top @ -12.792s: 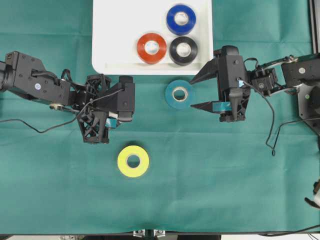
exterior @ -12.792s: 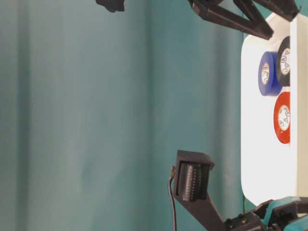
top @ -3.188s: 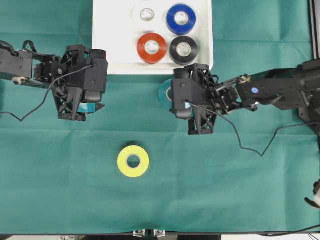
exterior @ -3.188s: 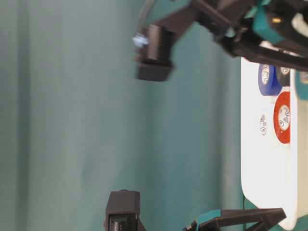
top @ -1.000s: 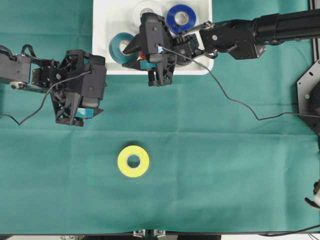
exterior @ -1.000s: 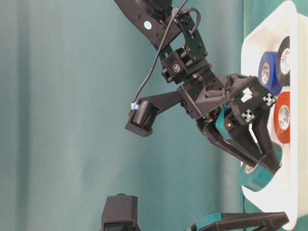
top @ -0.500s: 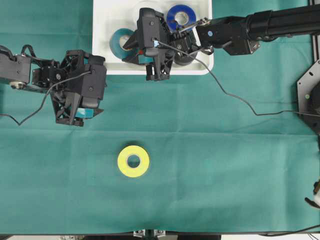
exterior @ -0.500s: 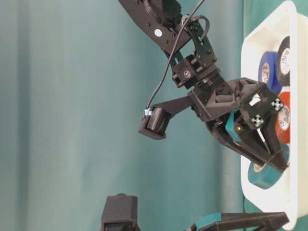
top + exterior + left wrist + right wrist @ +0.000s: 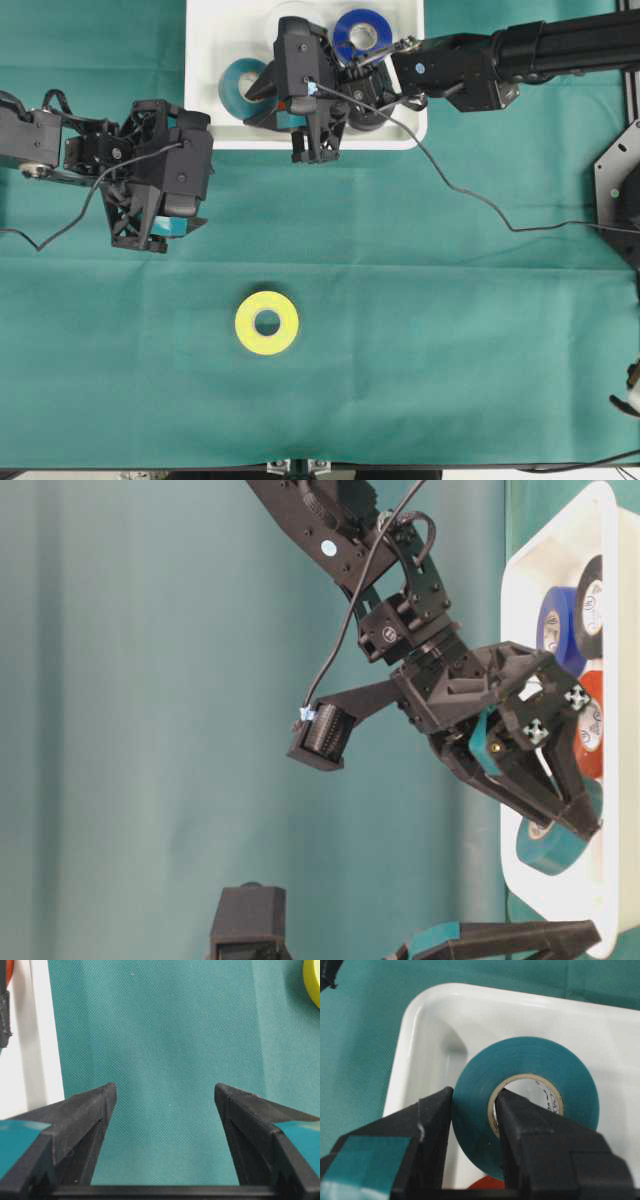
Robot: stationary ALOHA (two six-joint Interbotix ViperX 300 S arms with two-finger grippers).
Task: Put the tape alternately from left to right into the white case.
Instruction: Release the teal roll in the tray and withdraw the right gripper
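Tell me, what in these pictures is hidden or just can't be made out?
- Red roll: overhead, mostly hidden under the right gripper.
- White roll: overhead, cut off by the picture's edge and partly behind that gripper.
- Teal roll: whether it touches the white case floor; the table-level view doesn't settle it.
- Yellow roll: left wrist view, cut off by the edge.

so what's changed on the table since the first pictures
The right end effector gripped the teal tape roll off the cloth and carried it into the white case. A white roll joined the case too. The yellow roll stayed put; the left end effector is open.
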